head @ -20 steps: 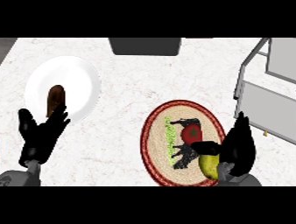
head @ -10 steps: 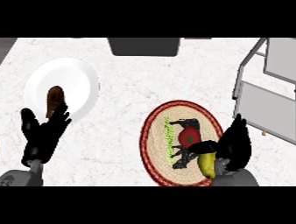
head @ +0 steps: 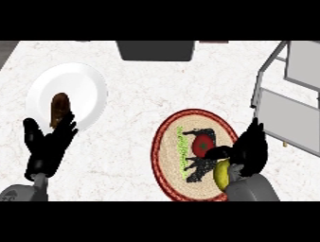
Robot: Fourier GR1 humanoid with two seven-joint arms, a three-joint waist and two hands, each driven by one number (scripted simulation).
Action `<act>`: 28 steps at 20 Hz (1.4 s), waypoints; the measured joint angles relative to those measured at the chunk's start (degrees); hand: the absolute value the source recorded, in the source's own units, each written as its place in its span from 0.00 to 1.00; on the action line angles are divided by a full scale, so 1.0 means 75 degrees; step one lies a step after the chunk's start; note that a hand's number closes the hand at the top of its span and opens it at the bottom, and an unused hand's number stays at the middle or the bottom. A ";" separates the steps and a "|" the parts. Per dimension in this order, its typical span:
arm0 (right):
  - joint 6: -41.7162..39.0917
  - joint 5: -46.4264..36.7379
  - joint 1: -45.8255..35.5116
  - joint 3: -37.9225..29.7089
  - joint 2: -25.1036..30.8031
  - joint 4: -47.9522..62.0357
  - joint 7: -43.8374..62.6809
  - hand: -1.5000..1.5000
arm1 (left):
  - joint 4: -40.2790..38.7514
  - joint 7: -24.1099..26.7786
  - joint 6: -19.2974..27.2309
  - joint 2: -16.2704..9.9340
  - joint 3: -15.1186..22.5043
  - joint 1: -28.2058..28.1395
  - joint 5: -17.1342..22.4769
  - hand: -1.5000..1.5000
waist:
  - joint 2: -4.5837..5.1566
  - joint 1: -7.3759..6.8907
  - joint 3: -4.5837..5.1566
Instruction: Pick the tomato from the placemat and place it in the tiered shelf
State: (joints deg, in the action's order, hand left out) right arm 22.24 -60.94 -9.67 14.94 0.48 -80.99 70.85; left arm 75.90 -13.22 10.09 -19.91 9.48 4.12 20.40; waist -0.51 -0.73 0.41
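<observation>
Right robot hand point(head: 250, 150): near edge, over placemat's right rim, fingers relaxed, grasping nothing; partly hides a yellow-green object point(head: 223, 173).
Left robot hand point(head: 45, 147): near left edge, released, fingers up, resting.
Tomato point(head: 203, 142): on placemat point(head: 171, 156), just left of right thumb.
Plate point(head: 79, 90): beyond left hand, brown item point(head: 60, 104) unclear.
Tiered shelf point(head: 296, 104): far right corner, cut off.

Bare desk point(head: 135, 94) runs between the white plate point(head: 86, 90) and the round placemat point(head: 191, 156), wide enough for a robot hand to pass. The tiered shelf point(head: 296, 104) stands at the right edge, its upright posts just beside the placemat's upper right. A dark box point(head: 155, 49) blocks the far middle.
</observation>
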 measured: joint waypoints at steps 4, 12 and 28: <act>0.0226 0.0083 -0.0182 0.0063 0.0039 0.0300 -0.0001 1.00 | 0.0043 -0.0037 -0.0151 -0.0121 -0.0081 -0.0061 0.0018 0.50 | -0.0017 -0.0003 0.0013; 0.0230 0.1295 -0.0627 0.0669 0.0049 0.0936 -0.0407 1.00 | 0.0132 -0.0229 -0.0166 -0.0058 -0.0129 -0.0016 -0.0040 0.50 | -0.0070 -0.0005 0.0036; -0.0159 0.2114 -0.0969 0.2148 0.0963 -0.0322 -0.2160 1.00 | 0.0123 -0.0142 -0.0294 0.0048 -0.0474 -0.0260 -0.0213 0.50 | 0.0013 0.0150 -0.0051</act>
State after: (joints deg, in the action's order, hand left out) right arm 21.05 -45.08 -16.94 31.05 7.70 -83.40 54.65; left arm 76.82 -14.29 7.89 -19.55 5.93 2.17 18.81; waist -0.41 0.40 0.03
